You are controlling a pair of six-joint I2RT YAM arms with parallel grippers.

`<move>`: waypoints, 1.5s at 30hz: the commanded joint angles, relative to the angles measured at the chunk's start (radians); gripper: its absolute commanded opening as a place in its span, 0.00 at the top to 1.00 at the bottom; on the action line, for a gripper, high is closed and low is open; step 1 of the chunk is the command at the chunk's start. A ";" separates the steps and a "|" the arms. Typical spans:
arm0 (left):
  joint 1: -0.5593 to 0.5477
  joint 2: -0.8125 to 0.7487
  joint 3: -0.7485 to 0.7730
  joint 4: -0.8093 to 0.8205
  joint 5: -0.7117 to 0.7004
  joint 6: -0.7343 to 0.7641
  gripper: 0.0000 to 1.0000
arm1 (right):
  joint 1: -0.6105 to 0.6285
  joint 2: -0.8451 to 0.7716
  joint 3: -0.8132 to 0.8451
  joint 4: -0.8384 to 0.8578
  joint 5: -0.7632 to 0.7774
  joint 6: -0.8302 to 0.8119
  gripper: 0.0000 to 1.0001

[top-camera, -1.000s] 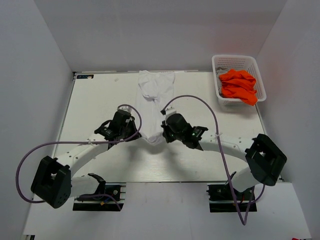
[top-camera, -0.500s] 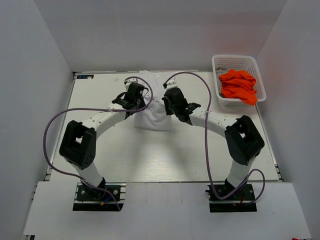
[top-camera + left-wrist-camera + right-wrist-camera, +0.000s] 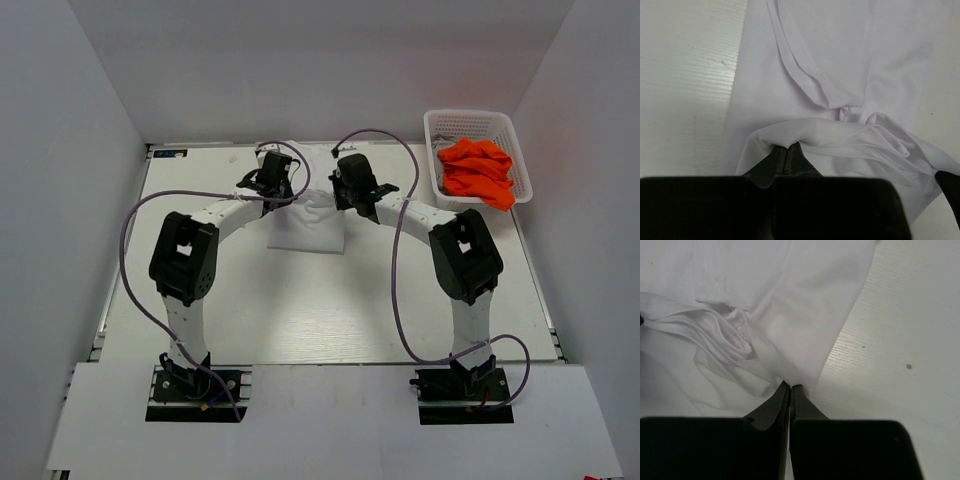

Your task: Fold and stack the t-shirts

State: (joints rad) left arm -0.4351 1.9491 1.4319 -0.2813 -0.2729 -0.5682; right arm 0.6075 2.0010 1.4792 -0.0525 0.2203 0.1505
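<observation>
A white t-shirt (image 3: 308, 222) lies at the far middle of the table, its near part doubled over toward the back. My left gripper (image 3: 277, 184) is shut on a bunched hem of the shirt (image 3: 805, 132), seen in the left wrist view with its fingertips (image 3: 790, 150) pinching the cloth. My right gripper (image 3: 345, 186) is shut on the other corner of the same shirt (image 3: 790, 340), its fingertips (image 3: 790, 388) closed on the fabric edge beside bare table. Orange t-shirts (image 3: 478, 172) lie in the basket.
A white plastic basket (image 3: 476, 125) stands at the far right corner of the table. The table's back edge and rear wall are just behind both grippers. Purple cables loop over each arm.
Both grippers have carried the shirt's near edge from the table's middle toward the back, folding it over the far part. The arms are now stretched far out.
</observation>
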 commanded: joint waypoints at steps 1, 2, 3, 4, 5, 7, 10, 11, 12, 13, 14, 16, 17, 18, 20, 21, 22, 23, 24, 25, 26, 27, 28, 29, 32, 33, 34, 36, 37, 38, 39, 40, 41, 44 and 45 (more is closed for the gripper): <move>0.015 0.036 0.056 0.059 0.018 0.013 1.00 | -0.021 0.048 0.056 0.032 -0.047 -0.006 1.00; 0.015 0.049 0.065 0.059 0.018 0.013 1.00 | -0.029 0.059 0.064 0.033 -0.059 -0.002 1.00; 0.015 0.062 0.085 0.059 0.018 0.013 1.00 | -0.029 0.070 0.082 0.029 -0.064 -0.003 1.00; 0.027 0.083 0.085 0.059 0.018 0.004 1.00 | -0.040 0.099 0.093 0.034 -0.074 -0.002 1.00; 0.027 0.092 0.100 0.059 0.009 0.004 0.93 | -0.043 0.108 0.105 0.039 -0.096 -0.005 0.91; 0.036 0.106 0.134 0.070 -0.018 0.004 0.53 | -0.060 0.145 0.125 0.091 -0.108 -0.014 0.75; 0.049 0.106 0.191 0.056 -0.086 0.004 0.01 | -0.075 0.166 0.209 0.077 -0.102 -0.026 0.35; 0.058 0.078 0.202 0.041 -0.106 0.004 0.01 | -0.080 0.153 0.210 0.074 -0.102 -0.038 0.27; 0.058 0.059 0.202 0.028 -0.126 0.004 0.01 | -0.083 0.110 0.207 0.077 -0.095 -0.049 0.24; 0.058 0.036 0.190 0.028 -0.126 0.004 0.01 | -0.084 0.096 0.188 0.080 -0.087 -0.046 0.13; 0.058 0.012 0.135 0.028 -0.126 0.004 0.01 | -0.086 0.081 0.152 0.089 -0.087 -0.048 0.12; 0.058 -0.065 0.066 0.054 -0.126 0.004 0.01 | -0.084 0.010 0.083 0.111 -0.098 -0.034 0.10; 0.058 -0.087 0.000 0.065 -0.106 0.004 0.01 | -0.081 -0.005 0.032 0.115 -0.105 -0.026 0.10; 0.058 -0.107 -0.028 0.065 -0.082 0.004 0.01 | -0.081 -0.037 -0.017 0.118 -0.130 -0.011 0.10; 0.058 -0.154 -0.098 0.030 -0.059 0.004 0.01 | -0.081 -0.077 -0.101 0.118 -0.186 0.024 0.10; 0.058 -0.168 -0.125 0.019 -0.030 0.004 0.01 | -0.081 -0.105 -0.121 0.117 -0.199 0.035 0.10; 0.058 -0.185 -0.154 0.019 -0.013 0.004 0.01 | -0.081 -0.114 -0.141 0.112 -0.264 0.053 0.10; 0.058 -0.202 -0.215 0.019 0.010 0.004 0.01 | -0.077 -0.131 -0.160 0.111 -0.286 0.063 0.10; 0.046 -0.234 -0.246 0.019 0.038 0.004 0.01 | -0.072 -0.158 -0.218 0.109 -0.306 0.072 0.10; 0.036 -0.252 -0.276 0.019 0.055 0.004 0.01 | -0.075 -0.166 -0.232 0.089 -0.368 0.133 0.10; 0.036 -0.266 -0.338 0.019 0.093 0.004 0.01 | -0.077 -0.175 -0.261 0.080 -0.392 0.145 0.10; 0.036 -0.286 -0.362 0.031 0.113 0.004 0.01 | -0.075 -0.189 -0.295 0.077 -0.407 0.155 0.10; 0.036 -0.286 -0.387 0.031 0.113 -0.013 0.01 | -0.071 -0.194 -0.325 0.074 -0.424 0.168 0.10; 0.036 -0.300 -0.425 0.042 0.113 -0.013 0.01 | -0.074 -0.202 -0.339 0.071 -0.432 0.184 0.10; 0.036 -0.300 -0.462 0.051 0.113 -0.013 0.01 | -0.068 -0.206 -0.393 0.083 -0.470 0.214 0.10; 0.036 -0.286 -0.473 0.060 0.113 -0.013 0.04 | -0.071 -0.196 -0.410 0.086 -0.496 0.222 0.10; 0.045 -0.277 -0.473 0.060 0.113 -0.013 0.06 | -0.072 -0.189 -0.413 0.100 -0.507 0.225 0.10; 0.045 -0.247 -0.473 0.082 0.113 -0.013 0.12 | -0.069 -0.159 -0.409 0.102 -0.552 0.225 0.12; 0.058 -0.237 -0.482 0.082 0.129 -0.013 0.15 | -0.069 -0.139 -0.399 0.097 -0.552 0.225 0.14; 0.058 -0.227 -0.482 0.099 0.129 -0.013 0.17 | -0.071 -0.131 -0.392 0.086 -0.556 0.216 0.18; 0.058 -0.204 -0.472 0.099 0.129 -0.013 0.22 | -0.071 -0.116 -0.376 0.082 -0.555 0.215 0.19; 0.058 -0.193 -0.462 0.099 0.129 -0.013 0.24 | -0.071 -0.101 -0.373 0.082 -0.556 0.210 0.21; 0.058 -0.182 -0.453 0.099 0.120 -0.013 0.27 | -0.071 -0.097 -0.366 0.082 -0.547 0.212 0.22; 0.058 -0.147 -0.444 0.112 0.149 -0.003 0.39 | -0.074 -0.068 -0.349 0.080 -0.535 0.210 0.29; 0.058 -0.147 -0.444 0.122 0.170 -0.002 0.44 | -0.069 -0.055 -0.347 0.080 -0.529 0.213 0.30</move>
State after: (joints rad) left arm -0.3798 1.7657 0.9852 -0.1665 -0.1627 -0.5762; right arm 0.5369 1.8999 1.1069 0.0353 -0.3084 0.3607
